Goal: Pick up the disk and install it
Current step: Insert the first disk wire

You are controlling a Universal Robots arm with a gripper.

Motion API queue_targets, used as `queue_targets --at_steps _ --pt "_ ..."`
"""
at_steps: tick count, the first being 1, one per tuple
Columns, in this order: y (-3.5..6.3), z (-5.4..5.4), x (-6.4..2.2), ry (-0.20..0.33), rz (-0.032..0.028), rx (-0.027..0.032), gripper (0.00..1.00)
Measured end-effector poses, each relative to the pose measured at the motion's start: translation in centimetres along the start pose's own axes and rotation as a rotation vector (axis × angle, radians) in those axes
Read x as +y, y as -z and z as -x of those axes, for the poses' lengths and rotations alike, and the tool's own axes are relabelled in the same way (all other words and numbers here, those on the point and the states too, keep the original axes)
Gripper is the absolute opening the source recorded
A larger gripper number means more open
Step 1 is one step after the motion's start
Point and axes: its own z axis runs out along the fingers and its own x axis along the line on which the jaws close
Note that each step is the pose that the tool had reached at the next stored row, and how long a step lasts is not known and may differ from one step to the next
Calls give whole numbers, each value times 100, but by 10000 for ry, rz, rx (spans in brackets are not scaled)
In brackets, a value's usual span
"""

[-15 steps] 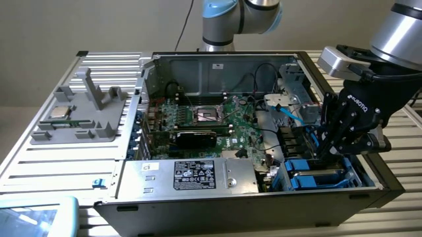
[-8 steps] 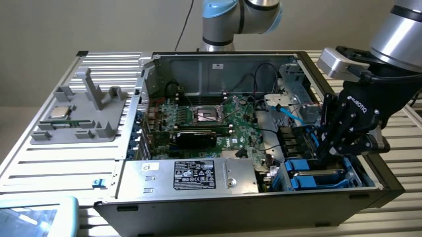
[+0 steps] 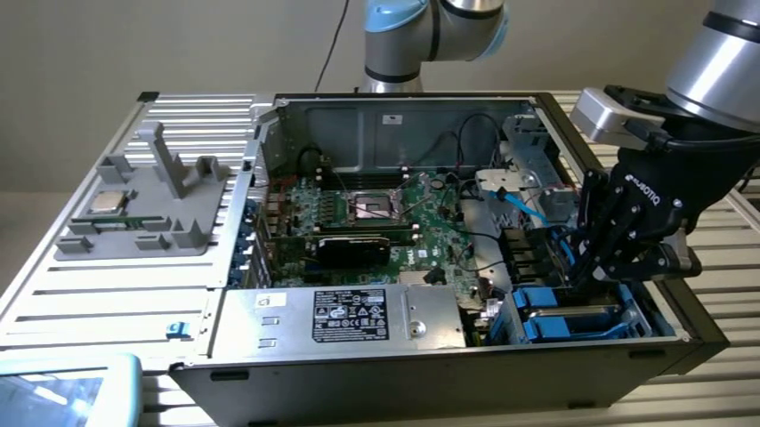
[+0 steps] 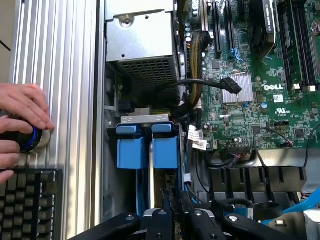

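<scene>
Gripper (image 3: 588, 276): black, lowered into the drive bay (image 3: 618, 307) at the case's 4 o'clock in the exterior view, fingers clenched narrow on the disk (image 4: 165, 150). The disk stands edge-on in the bay in its blue carrier, with a second blue carrier (image 4: 132, 145) touching it alongside. Case (image 3: 416, 369): black tower lying open on its side. It holds a green motherboard (image 3: 433, 231) at centre, with an empty socket (image 3: 374, 206) and black cables over it. A silver power supply (image 3: 344, 316) with a black label sits at 6 o'clock, and a light blue cable (image 3: 522, 206) runs at 2 o'clock. Surface: slatted aluminium table (image 3: 107, 302). Grey fixture tray (image 3: 149, 213): at 9 o'clock, well apart from the bay, carrying a small square chip (image 3: 109, 201). Arm base (image 3: 398, 53): at 12 o'clock behind the case, before a plain beige wall (image 3: 142, 44). Wrist view: a person's hand (image 4: 22, 112) rests on a blue-ringed knob (image 4: 32, 140) on the table outside the case wall, just beside a black keyboard (image 4: 30, 200).
</scene>
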Motion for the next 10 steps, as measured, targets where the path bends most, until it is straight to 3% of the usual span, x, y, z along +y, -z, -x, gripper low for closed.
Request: queue_targets --at_steps 10 --pt "-9 -3 -1 -32 -32 -9 17"
